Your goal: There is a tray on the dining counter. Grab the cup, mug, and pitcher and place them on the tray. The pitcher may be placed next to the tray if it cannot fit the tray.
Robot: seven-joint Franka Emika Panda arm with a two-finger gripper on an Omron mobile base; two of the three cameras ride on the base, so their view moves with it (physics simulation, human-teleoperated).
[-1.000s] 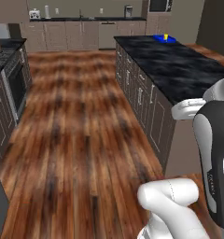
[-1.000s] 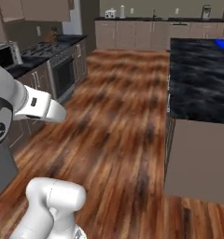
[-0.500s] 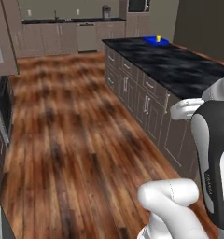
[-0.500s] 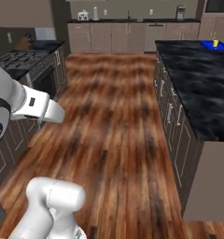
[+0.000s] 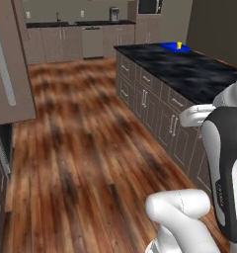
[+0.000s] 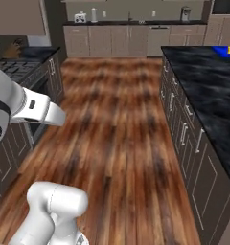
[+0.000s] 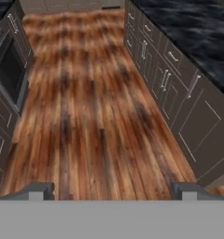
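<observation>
While the gripper [image 7: 113,190] hangs spread wide and empty over the floor [image 7: 86,121], the tray [image 5: 174,47] sits at the counter's [image 5: 189,71] far end with the cup [image 5: 179,45] on it, so the mug and pitcher probably remain to fetch.

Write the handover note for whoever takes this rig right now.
Hand: open, holding nothing, pointed at the wooden floor of the aisle.
Tray: at the far end of the dining counter, with the yellow cup standing on it or just at it; too far to tell which.
Done: the cup looks delivered, though that is not certain from here.
Left: fetch the mug and the pitcher and set them on or beside the tray.
</observation>
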